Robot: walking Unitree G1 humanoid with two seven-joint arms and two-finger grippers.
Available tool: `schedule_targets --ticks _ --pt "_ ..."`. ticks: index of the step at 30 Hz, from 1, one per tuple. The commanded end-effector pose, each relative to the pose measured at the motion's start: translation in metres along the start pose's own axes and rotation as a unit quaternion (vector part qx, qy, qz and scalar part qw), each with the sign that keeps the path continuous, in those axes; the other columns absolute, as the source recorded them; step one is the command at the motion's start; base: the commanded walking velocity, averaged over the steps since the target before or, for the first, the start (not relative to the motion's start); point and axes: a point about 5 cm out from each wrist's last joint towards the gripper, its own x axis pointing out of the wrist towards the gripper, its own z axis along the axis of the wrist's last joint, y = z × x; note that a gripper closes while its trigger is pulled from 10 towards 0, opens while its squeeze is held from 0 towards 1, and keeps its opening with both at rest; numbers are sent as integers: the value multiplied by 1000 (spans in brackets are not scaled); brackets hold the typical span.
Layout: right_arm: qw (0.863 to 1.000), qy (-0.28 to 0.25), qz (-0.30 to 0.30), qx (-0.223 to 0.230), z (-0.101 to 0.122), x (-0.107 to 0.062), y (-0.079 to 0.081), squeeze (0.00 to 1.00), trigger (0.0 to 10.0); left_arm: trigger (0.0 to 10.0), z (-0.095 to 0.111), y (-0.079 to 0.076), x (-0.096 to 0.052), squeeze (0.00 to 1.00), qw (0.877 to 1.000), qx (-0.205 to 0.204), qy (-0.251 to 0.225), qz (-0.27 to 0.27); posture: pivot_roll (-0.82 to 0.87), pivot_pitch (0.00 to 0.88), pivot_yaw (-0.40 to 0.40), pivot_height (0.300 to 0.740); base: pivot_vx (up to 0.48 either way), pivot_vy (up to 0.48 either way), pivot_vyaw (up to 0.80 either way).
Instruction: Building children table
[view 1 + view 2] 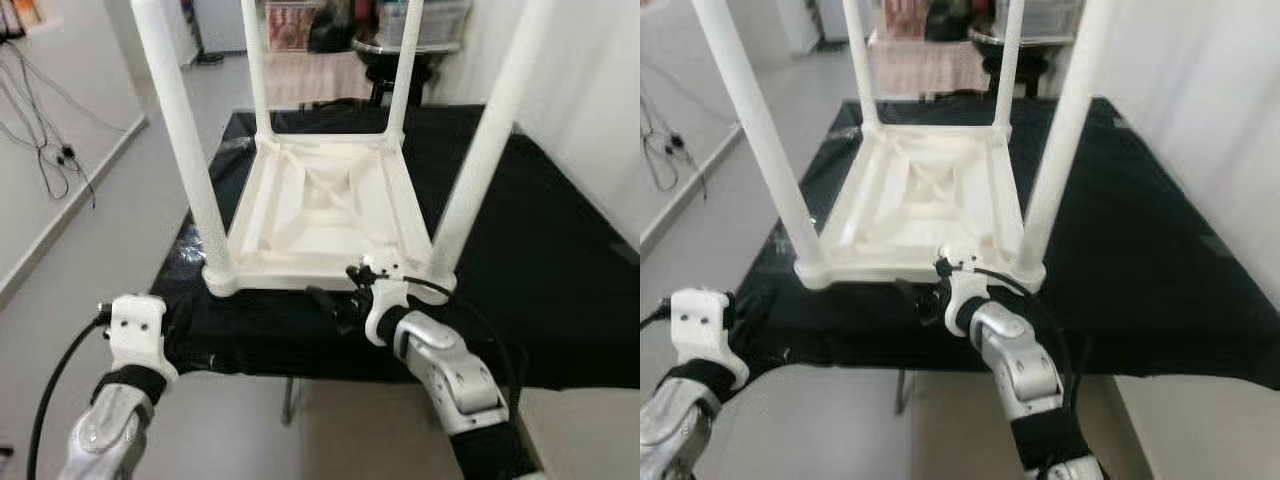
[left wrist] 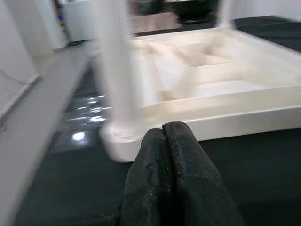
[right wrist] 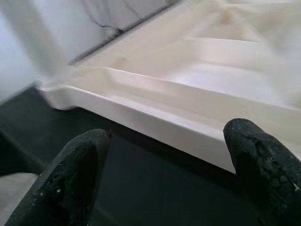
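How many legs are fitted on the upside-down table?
4, one at each corner, all pointing up: near left, near right, far left, far right. The table rests on a black cloth; none look hidden.

Bright, even light; glare on the black cloth (image 2: pixel 89 106); wrist views blurred.

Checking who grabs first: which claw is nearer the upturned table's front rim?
Right. The right claw sits open just short of the table's front rim; the left claw, shut, waits farther off by the near-left leg.

Upturned white table (image 1: pixel 322 205) on black-covered table (image 1: pixel 560 260)
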Motion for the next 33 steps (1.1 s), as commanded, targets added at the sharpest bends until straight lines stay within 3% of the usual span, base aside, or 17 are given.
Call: schedule_targets --ticks 1,14,23,33 --pt "1000 -8 4 -1 1 1 1 0 10000 10000 -1 4 -1 0 1000 9 1 8 -55 11 46 740 0 0 0" --pt "1000 -21 12 -5 2 1 4 0 10000 10000 0 6 -1 0 1000 7 -2 18 -55 11 48 740 0 0 0" --pt "997 -59 45 -7 9 -2 10 0 10000 10000 1 8 -2 0 1000 -7 -4 16 -53 10 48 740 0 0 0" --pt "990 -104 100 7 17 -12 12 0 10000 10000 0 11 -8 0 1000 -22 -5 15 -58 2 51 740 355 0 554"
